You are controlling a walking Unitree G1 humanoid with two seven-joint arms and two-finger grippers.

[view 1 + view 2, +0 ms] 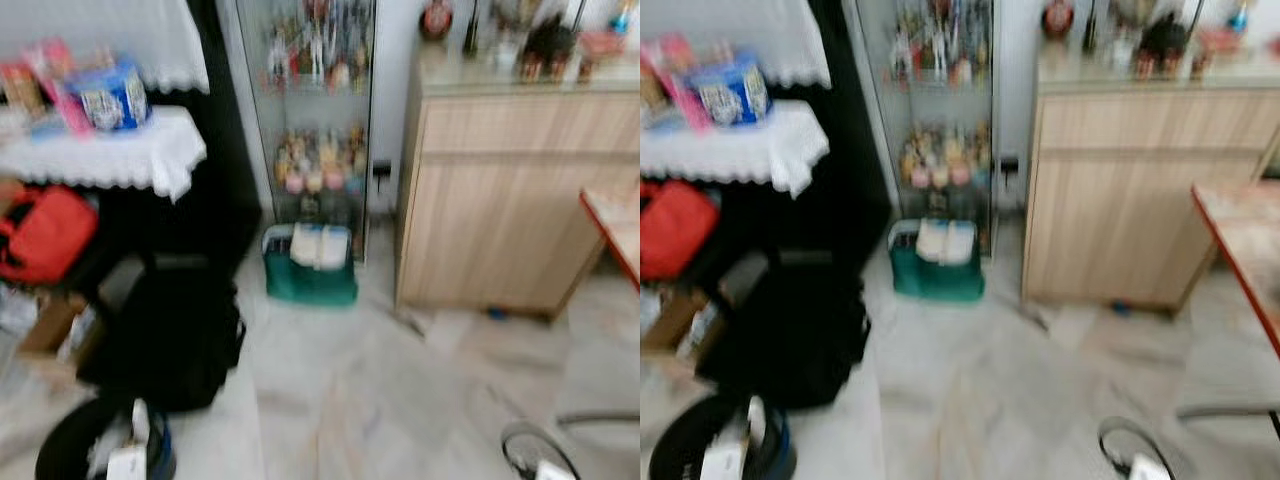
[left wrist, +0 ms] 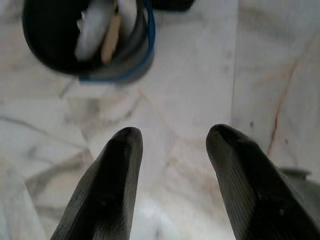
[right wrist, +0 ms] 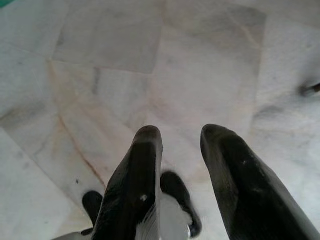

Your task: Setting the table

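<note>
Walking stage, nothing fetched yet. Left gripper [image 2: 172, 165] and right gripper [image 3: 182, 165] parted, empty, over floor [image 1: 380, 390]. Next: turning toward red-edged surface [image 1: 612, 228].

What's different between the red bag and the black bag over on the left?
The red bag is bright and sits tucked under the white-clothed shelf; the black bag is dark and stands out on the marble floor. The black bag looks larger than the red bag. Both are soft bags, blurred here.
</note>
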